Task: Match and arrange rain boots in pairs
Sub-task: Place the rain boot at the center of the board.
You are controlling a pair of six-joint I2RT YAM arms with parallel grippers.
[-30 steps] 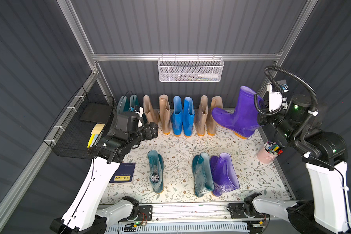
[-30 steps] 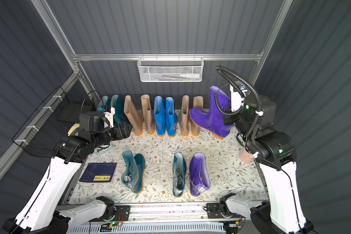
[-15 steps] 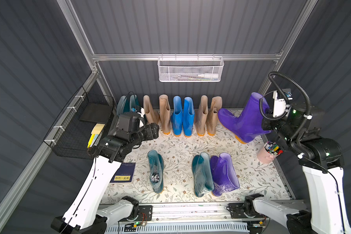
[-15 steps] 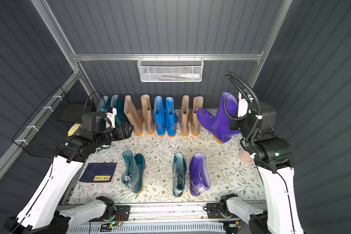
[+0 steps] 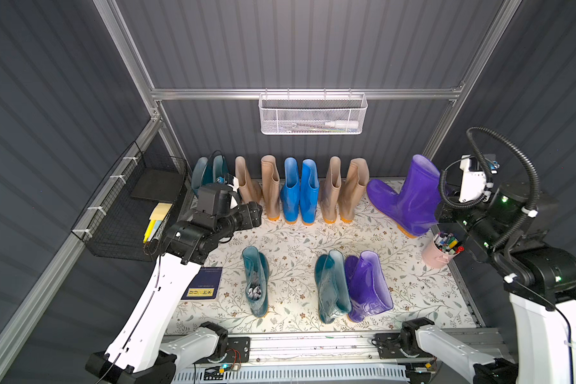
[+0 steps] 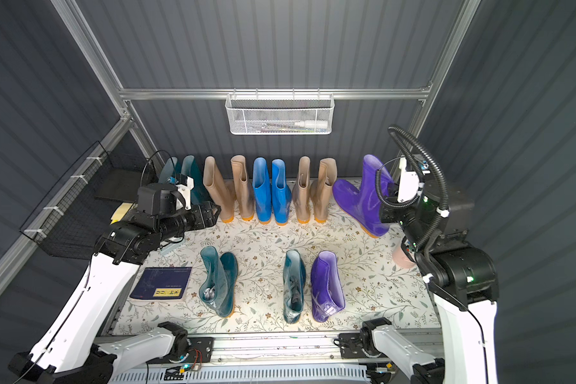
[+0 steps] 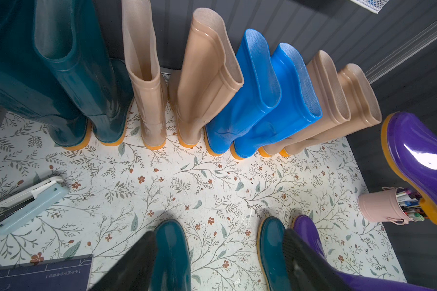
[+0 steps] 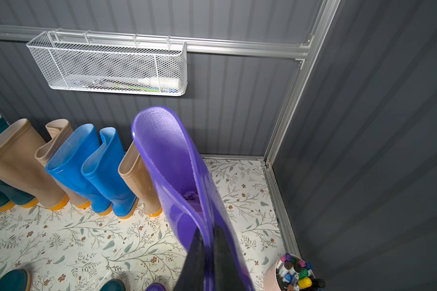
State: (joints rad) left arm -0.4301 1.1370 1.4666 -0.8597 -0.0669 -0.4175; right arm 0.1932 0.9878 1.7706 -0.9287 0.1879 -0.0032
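Rain boots line the back wall in both top views: a dark teal pair [image 5: 210, 173], a beige pair [image 5: 258, 186], a bright blue pair [image 5: 300, 189] and another beige pair [image 5: 345, 189]. Near the front stand one teal boot [image 5: 256, 282] alone and a teal boot [image 5: 330, 286] beside a purple boot [image 5: 366, 286]. My right gripper [image 8: 208, 252] is shut on the shaft rim of a second purple boot [image 5: 409, 196], which hangs tilted at the back right with its toe pointing left. My left gripper [image 7: 220, 264] hovers open and empty over the mat, in front of the teal pair.
A pink cup of markers [image 5: 441, 249] stands just under the held boot's heel by the right wall. A white mesh basket [image 5: 311, 114] hangs on the back wall, a black wire basket [image 5: 130, 212] on the left wall. A navy booklet [image 5: 203, 282] and a pale blue stapler [image 7: 28, 204] lie at the left.
My right arm has carried the purple boot to the right and a little lower, toward the back right corner. The left arm has hardly moved.
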